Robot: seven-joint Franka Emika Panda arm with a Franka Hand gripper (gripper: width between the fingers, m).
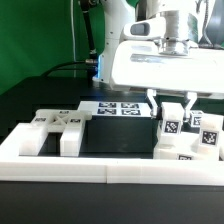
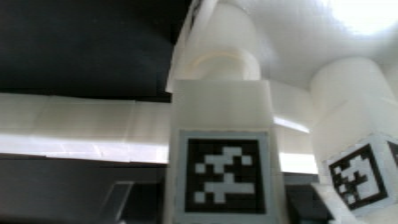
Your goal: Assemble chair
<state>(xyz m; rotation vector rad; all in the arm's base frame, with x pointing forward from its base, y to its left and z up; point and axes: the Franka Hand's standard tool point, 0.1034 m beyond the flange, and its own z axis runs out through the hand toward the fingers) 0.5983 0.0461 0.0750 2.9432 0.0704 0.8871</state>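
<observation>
In the upper right of the exterior view, we see the arm [image 1: 165,25] reaching down at a tilt. Its wide white body is level above the desk [image 1: 40,100] and the hand [image 1: 171,104] points downward. The two fingers [image 1: 152,100] stand on either side of a tagged white block [image 1: 172,120], a chair part that stands upright at the right centre of the frame. The fingers sit at a middling spread, against the block's sides. They press on it and hold it. More chair blocks [image 1: 203,135] crowd just beside it toward the exterior view's right and toward the front, so room on that side is tight. Toward the exterior view's left, the dark desk lies open as far as a flat tagged chair piece [image 1: 58,126] at the left centre. The marker board [image 1: 113,108] lies behind that open stretch, in the middle of the frame. A low white border wall [image 1: 90,165] runs along the front, across the lower frame.

In the wrist view, the same block [image 2: 222,115] fills the middle, upright, its black-and-white tag facing the camera. A second tagged block [image 2: 361,165] stands just beside it. Behind them a pale band [image 2: 80,125] crosses the picture, and beyond it the desk [image 2: 80,40] is dark. We cannot make out the fingers clearly here.
</observation>
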